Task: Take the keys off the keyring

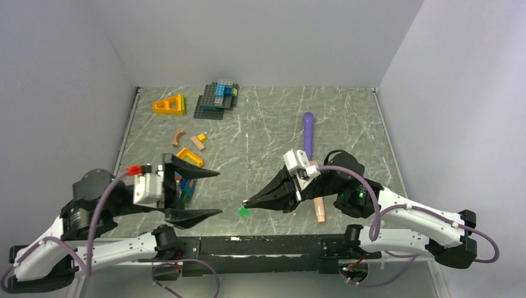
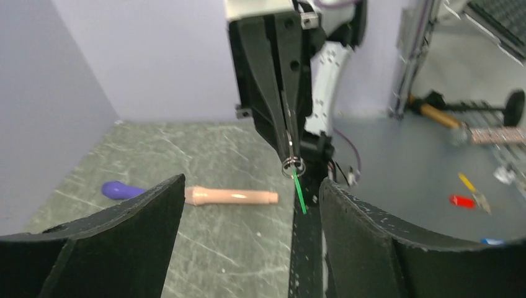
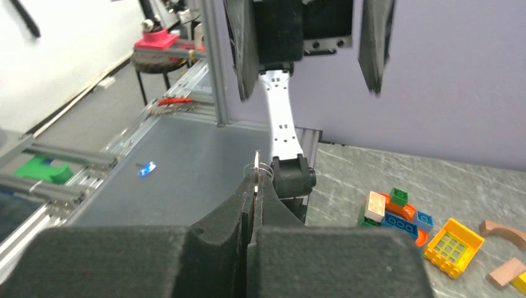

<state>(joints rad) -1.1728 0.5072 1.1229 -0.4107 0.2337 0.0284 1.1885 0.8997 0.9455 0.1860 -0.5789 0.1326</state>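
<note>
**Keyring pinched at the right gripper's tip, green key hanging from it**

The keyring [image 2: 293,166] is a small metal ring, held in the air at the very tip of the right gripper [image 1: 248,202], above the near part of the grey table [image 1: 260,124]. The green key [image 2: 300,194] hangs down from the ring. From above, its green head shows just below the gripper tip. In the right wrist view a thin metal piece stands up between the pads beside the ring, but I cannot tell if it is the brass key. The fingers of the right gripper are pressed together on the ring.

The left gripper [image 1: 219,194] faces the ring from the left and does not touch it. Its two black fingers [image 1: 192,215] are spread wide.

Near the right arm, a peach cylinder [image 1: 320,211] and a purple cylinder [image 1: 308,131] lie on the table. Toy bricks [image 1: 186,186] lie under the left gripper and also further back.
</note>
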